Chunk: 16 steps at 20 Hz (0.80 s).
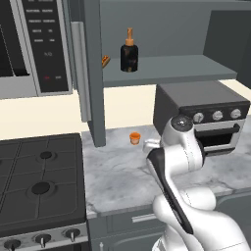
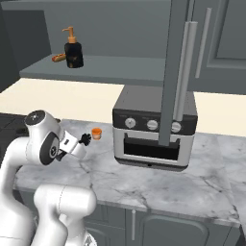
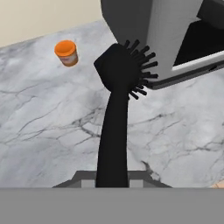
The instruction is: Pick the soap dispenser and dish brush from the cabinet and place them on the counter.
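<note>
far left sits the black stove (image 1: 41,186), its edge meeting the counter (image 1: 117,171). up on the open cabinet (image 1: 166,68) shelf the soap dispenser (image 1: 129,54) stands near the front lip. a small orange cup (image 3: 66,53) rests on open marble. the gripper (image 2: 85,140) is clamped on the dish brush (image 3: 117,113), held above bare counter beside the toaster oven (image 2: 153,129).

The white arm (image 2: 45,144) was folded tight, elbow high, forearm reaching forward and low. Its hand (image 2: 85,140) pointed ahead and slightly down, fingers clamped shut on the dish brush (image 3: 114,113), bristled head sticking out in front.
</note>
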Tool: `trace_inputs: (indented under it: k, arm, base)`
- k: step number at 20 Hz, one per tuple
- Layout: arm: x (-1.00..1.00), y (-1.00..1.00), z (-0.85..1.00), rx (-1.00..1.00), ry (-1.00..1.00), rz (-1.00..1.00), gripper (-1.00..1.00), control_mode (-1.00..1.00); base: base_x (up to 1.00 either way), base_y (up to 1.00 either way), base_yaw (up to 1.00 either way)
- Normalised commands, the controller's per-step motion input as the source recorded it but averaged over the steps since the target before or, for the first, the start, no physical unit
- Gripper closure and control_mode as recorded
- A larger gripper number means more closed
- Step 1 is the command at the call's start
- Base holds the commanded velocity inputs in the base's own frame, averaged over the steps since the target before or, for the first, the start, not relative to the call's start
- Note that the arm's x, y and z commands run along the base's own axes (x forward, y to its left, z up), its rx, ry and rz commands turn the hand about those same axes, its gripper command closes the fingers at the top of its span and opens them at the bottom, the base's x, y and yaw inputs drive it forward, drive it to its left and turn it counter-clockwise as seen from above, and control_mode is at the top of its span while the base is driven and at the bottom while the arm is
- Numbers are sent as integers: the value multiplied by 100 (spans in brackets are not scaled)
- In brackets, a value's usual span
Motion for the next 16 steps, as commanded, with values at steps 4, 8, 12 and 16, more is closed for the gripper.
trace_inputs:
  k: [4, 8, 12, 16]
  arm:
    - [4, -7, -62, 0, -9, 1, 100, -100]
    - [6, -6, -59, 0, -9, 0, 100, -100]
    - [14, -6, -49, -4, -4, 0, 100, -100]
    - [20, -12, -35, -8, -2, -1, 100, -100]
  base:
    - [0, 0, 0]
    - [0, 0, 0]
    - [0, 0, 0]
    - [0, 0, 0]
